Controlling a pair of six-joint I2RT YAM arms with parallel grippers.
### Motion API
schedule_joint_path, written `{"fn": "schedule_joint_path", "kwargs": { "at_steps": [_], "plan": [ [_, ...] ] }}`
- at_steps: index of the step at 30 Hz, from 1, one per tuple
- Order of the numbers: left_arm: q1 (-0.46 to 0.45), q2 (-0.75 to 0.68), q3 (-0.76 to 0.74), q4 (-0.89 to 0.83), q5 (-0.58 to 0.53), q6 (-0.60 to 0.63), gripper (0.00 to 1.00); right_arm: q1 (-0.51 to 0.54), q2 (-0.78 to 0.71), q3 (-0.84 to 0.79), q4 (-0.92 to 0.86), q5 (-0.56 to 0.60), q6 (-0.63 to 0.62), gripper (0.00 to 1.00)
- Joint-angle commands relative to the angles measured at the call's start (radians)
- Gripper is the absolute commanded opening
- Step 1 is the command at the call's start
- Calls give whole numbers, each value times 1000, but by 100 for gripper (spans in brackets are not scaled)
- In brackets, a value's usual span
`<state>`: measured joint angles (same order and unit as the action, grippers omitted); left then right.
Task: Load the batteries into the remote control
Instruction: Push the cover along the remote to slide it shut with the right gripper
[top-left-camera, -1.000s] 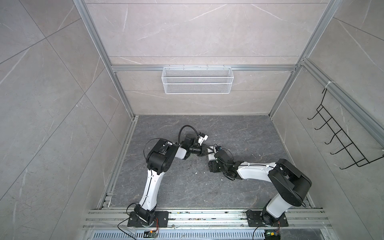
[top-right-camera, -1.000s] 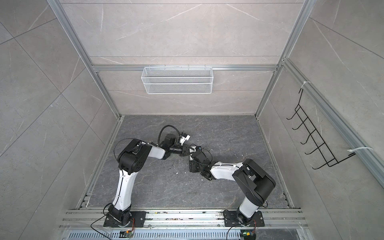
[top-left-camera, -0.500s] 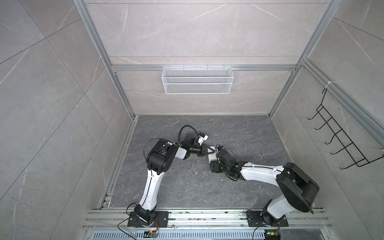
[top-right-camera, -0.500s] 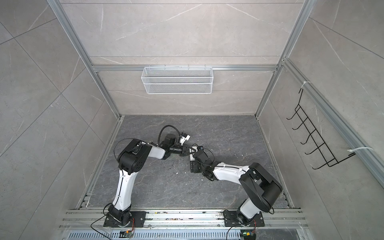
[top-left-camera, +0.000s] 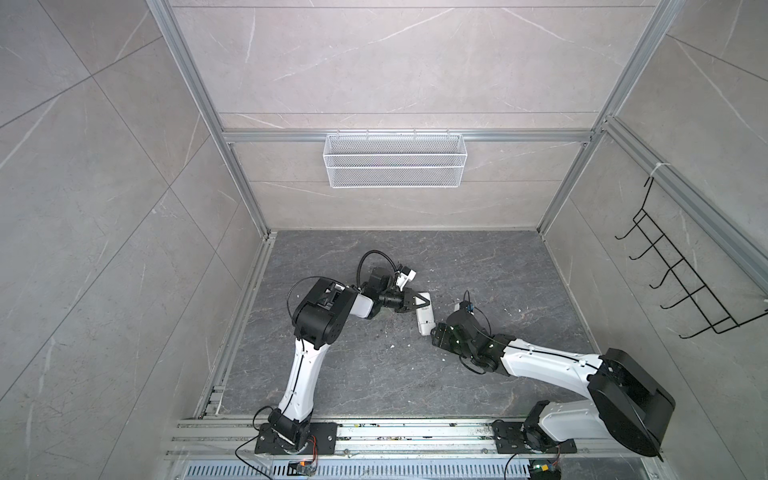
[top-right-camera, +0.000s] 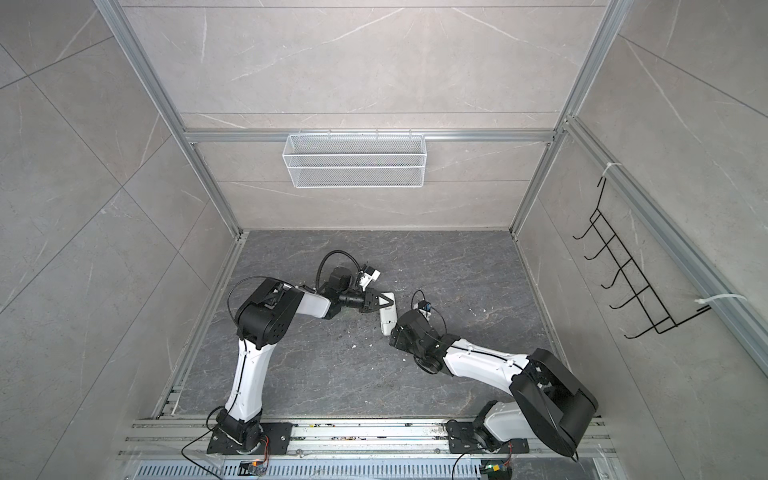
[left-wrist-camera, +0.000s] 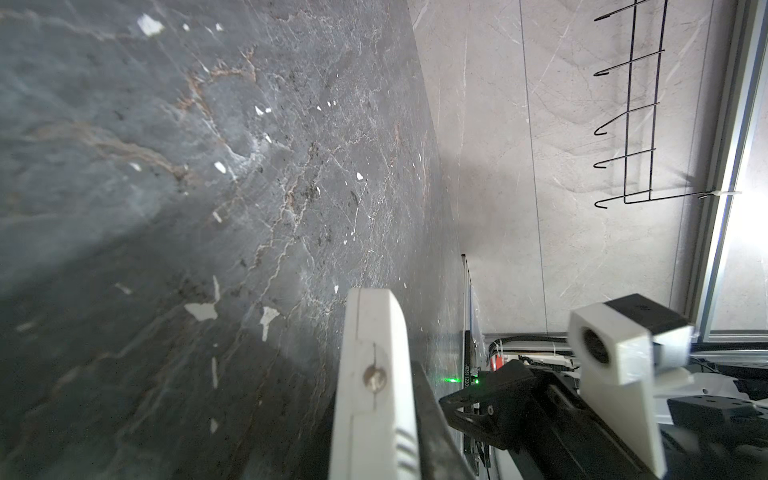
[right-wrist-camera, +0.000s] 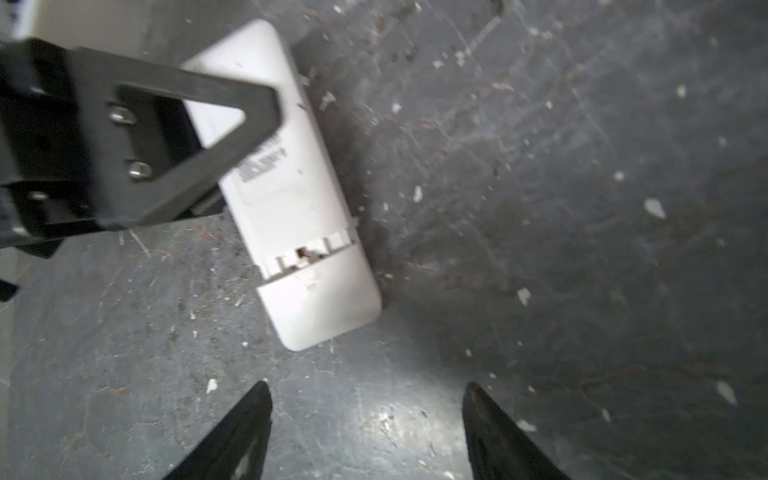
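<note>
Dark grey veined stone tabletop (top-left-camera: 374, 374), scattered white specks of debris (right-wrist-camera: 654, 208), white remote control (top-left-camera: 424, 326) lying back-up near its middle

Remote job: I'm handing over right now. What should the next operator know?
Left gripper: shut on the remote's far end, back side up.
Right gripper: open, empty, just short of the remote's near end.
Batteries: none loose in view; a brownish bit shows at the cover seam, so they may be in.
To do: check the cover is fully shut.
</note>
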<state>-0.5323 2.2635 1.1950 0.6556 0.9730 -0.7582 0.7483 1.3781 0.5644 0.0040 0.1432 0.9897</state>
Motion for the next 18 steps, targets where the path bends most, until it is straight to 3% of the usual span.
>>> {"fn": "schedule_joint_path", "kwargs": {
  "at_steps": [1,10,18],
  "plan": [
    [-12,2,0,-65,-39,60,0,8,37,-2,77,24,152,70],
    [-12,2,0,-65,-37,56,0,18,110,8,126,53,220,61],
    [-11,5,3,-65,-31,54,0,33,138,35,123,77,214,59]
  ]
}}
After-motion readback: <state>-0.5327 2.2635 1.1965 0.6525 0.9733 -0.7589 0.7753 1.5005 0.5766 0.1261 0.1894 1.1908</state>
